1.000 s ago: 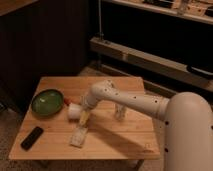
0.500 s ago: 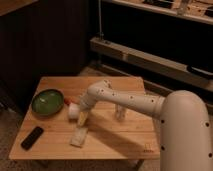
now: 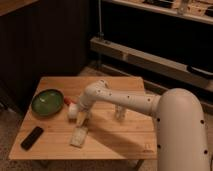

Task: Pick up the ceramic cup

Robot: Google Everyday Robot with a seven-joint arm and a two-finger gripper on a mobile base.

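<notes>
The white ceramic cup (image 3: 73, 111) is on the wooden table (image 3: 125, 140), just right of the green bowl (image 3: 47, 102). It seems to lie tilted on its side. My gripper (image 3: 82, 117) is at the end of the white arm (image 3: 120, 98), low over the table and right against the cup's right side. The arm's wrist hides part of the cup.
A flat whitish packet (image 3: 79, 137) lies just in front of the gripper. A black oblong device (image 3: 32, 138) lies near the front left corner. A small clear bottle (image 3: 119, 113) stands behind the arm. A small red thing (image 3: 67, 100) lies beside the bowl. Dark shelving stands behind.
The arm has shifted slightly left, closer to the cup. The cup, bowl and packet have stayed in place.
</notes>
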